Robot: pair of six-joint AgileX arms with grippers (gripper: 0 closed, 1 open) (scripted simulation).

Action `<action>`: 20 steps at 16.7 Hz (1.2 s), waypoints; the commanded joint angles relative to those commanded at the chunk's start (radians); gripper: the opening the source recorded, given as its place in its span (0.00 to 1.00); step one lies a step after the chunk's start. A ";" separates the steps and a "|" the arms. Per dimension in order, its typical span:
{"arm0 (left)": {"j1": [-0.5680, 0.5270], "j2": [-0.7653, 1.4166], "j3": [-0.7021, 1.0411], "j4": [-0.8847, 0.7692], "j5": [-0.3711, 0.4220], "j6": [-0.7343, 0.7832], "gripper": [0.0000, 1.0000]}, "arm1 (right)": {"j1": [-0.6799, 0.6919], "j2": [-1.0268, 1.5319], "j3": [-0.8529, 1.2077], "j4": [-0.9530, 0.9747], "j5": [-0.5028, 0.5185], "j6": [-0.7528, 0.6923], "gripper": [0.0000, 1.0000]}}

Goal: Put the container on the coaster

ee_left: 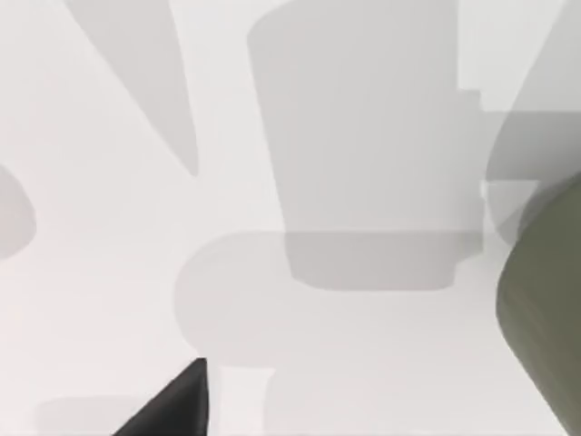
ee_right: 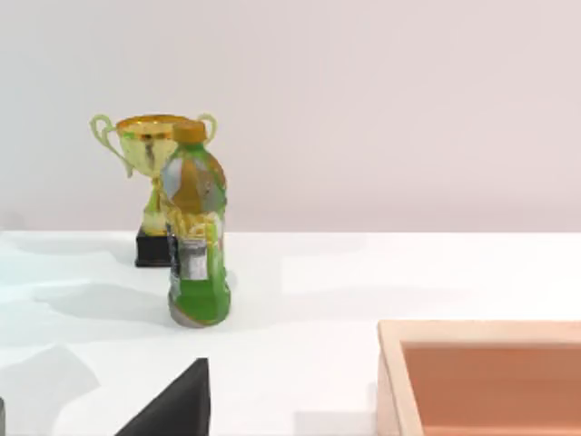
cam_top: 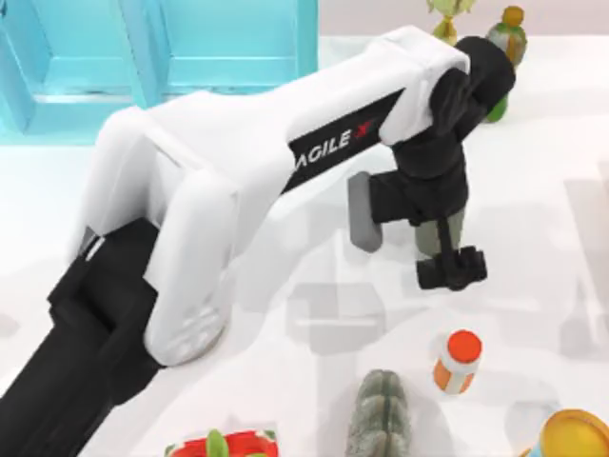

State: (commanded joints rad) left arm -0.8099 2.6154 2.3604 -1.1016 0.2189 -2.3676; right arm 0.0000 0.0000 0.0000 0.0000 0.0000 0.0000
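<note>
One arm does the work: the left arm [cam_top: 238,181] reaches across the table [cam_top: 533,248], its gripper [cam_top: 440,224] open at the olive cup [cam_top: 455,227], which still stands on the table, not yet gripped. The coaster [cam_top: 364,211] lies well away from the cup toward the table's left and nearer the front, mostly hidden under the arm.
</note>
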 joint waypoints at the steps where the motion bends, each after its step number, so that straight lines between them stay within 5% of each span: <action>1: 0.000 0.000 0.000 0.000 0.000 0.000 1.00 | 0.000 0.000 0.000 0.000 0.000 0.000 1.00; 2: 0.000 0.000 0.000 0.000 0.000 0.000 1.00 | 0.000 0.000 0.000 0.000 0.000 0.000 1.00; 15: 0.000 0.000 0.000 0.000 0.000 0.000 0.02 | 0.000 0.000 0.000 0.000 0.000 0.000 1.00; 20: 0.000 0.000 0.000 0.000 0.000 0.000 0.00 | 0.000 0.000 0.000 0.000 0.000 0.000 1.00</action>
State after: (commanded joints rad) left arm -0.8099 2.6154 2.3604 -1.1016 0.2189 -2.3676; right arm 0.0000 0.0000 0.0000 0.0000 0.0000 0.0000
